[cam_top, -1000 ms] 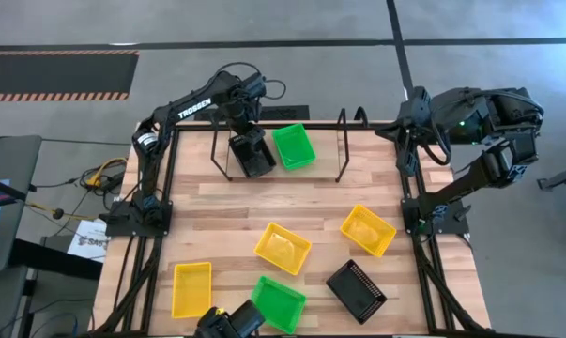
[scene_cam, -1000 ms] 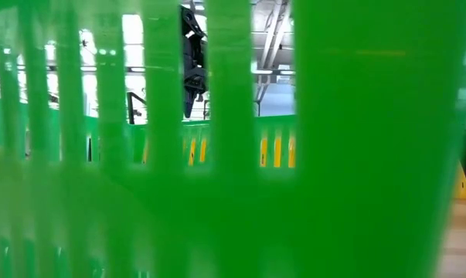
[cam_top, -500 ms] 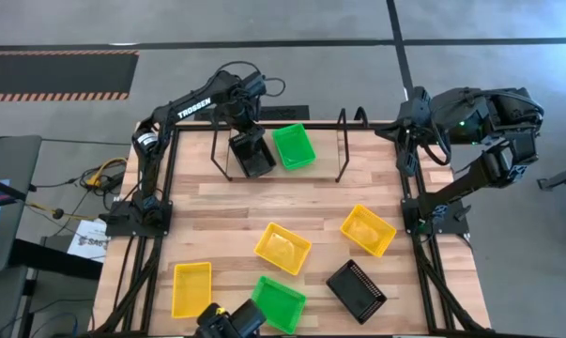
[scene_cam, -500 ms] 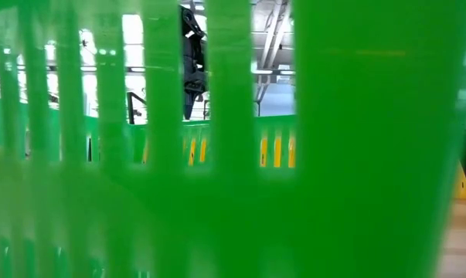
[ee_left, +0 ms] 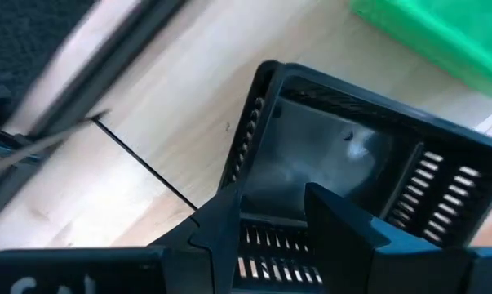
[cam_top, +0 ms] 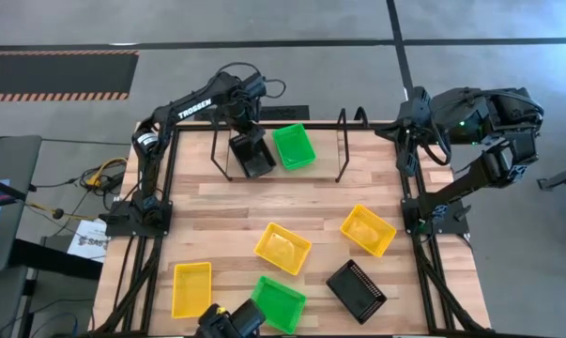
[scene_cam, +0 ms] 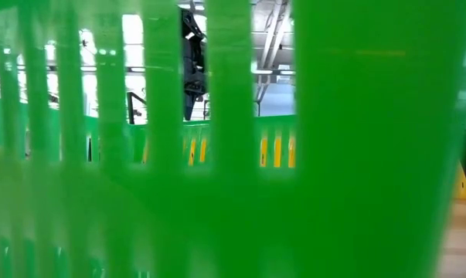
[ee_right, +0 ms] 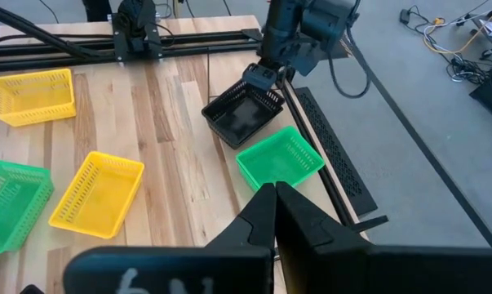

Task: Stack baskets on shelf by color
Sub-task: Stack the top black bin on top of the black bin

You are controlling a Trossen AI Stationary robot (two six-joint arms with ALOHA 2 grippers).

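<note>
A black basket [cam_top: 252, 155] sits on the shelf [cam_top: 320, 174] at the table's far edge, tipped up on one side, with a green basket [cam_top: 294, 146] just beside it. The left gripper [cam_top: 242, 133] has its 2 fingers [ee_left: 335, 220] part open at the black basket's far end. Spread over the tabletop [cam_top: 217, 216] lie 3 yellow baskets [cam_top: 283, 248], 1 more green, 1 more black. The right gripper [ee_right: 275, 196], closed and empty, waits above the table's far right corner.

Baskets and shelf

A black basket [cam_top: 251, 154] is tilting beside a green basket [cam_top: 294, 146] on the shelf [cam_top: 344, 150]; five more baskets are lying scattered nearer the front.
</note>
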